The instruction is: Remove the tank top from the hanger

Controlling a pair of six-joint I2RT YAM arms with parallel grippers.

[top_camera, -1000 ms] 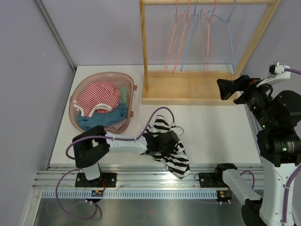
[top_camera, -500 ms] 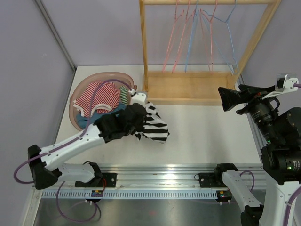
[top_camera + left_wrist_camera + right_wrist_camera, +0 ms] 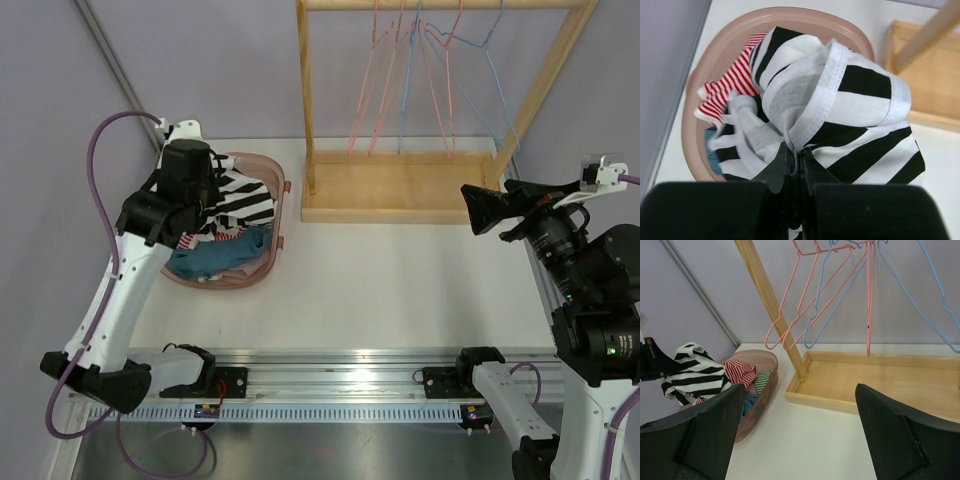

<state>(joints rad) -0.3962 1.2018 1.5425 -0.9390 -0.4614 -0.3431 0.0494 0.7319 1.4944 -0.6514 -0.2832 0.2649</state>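
1 tank top (image 3: 238, 200), striped, bunched above 1 basket (image 3: 230, 283), upper left of top view | left pincer (image 3: 796, 162) clamped on tank top, visible in all views | right pincer (image 3: 800, 390) spread wide, far right | 1 rack (image 3: 400, 190), hangers (image 3: 868, 300) overlapping, count unclear

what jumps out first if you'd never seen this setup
The eye goes to the black-and-white striped tank top, bunched and pinched in the left hand above the pink basket of clothes at the far left of the table. Next comes the wooden rack at the back, its pink and blue wire hangers all bare.
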